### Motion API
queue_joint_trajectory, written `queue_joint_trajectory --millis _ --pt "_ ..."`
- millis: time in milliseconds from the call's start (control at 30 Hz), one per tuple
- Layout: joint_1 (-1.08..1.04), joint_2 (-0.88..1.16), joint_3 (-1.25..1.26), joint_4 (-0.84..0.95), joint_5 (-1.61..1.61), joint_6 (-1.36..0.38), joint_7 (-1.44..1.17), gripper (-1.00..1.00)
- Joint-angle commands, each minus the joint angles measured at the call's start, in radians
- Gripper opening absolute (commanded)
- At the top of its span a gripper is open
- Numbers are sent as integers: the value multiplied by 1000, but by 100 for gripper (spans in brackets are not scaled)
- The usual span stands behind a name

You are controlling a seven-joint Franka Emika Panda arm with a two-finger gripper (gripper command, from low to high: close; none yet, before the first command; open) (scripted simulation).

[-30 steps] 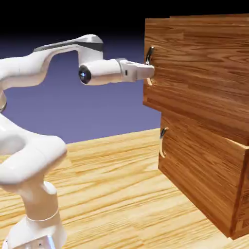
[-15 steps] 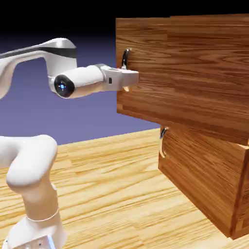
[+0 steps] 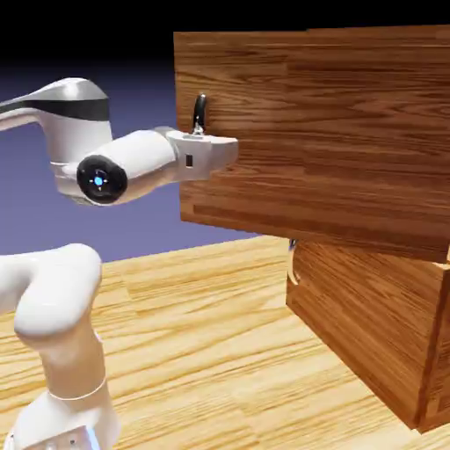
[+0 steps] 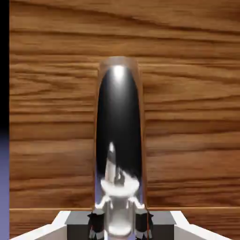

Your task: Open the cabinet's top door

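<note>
Your gripper (image 3: pixel 230 151) is clamped tight on the handle (image 3: pixel 200 112) of the top door (image 3: pixel 308 132); in the hand view the handle (image 4: pixel 119 140) runs straight up from between the jaws as a dark, glossy curved bar, and the fingertips (image 4: pixel 96 220) press against its lower end from either side. Directly behind the jaws you see nothing but the door's wood grain (image 4: pixel 187 117), filling almost the whole hand view, with a thin strip of dark backdrop at that view's left edge. From the exterior view, the hand lies level, with the jaws pointing into the door face at the handle's lower end. The door stands out from the cabinet (image 3: pixel 369 334), its handled edge jutting toward the arm and overhanging the lower panel (image 3: pixel 360 325). That lower panel sits flush, its own handle (image 3: pixel 293 264) well below and beyond your jaws. The arm (image 3: pixel 53 299) bends up from the table (image 3: pixel 202 352) behind the hand.
</note>
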Motion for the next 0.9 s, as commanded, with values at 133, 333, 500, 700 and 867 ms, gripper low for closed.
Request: queue_joint_trajectory --millis 133,333,500,700,867 --pt "3 43 -181 47 -162 -130 -14 -100" --pt "56 137 -399 157 -347 -301 -42 -100" --pt "161 234 -580 301 -484 -454 -66 -100" --pt "353 330 -782 517 -609 -637 -81 -100" --pt "530 372 -922 698 -677 -769 -75 -100"
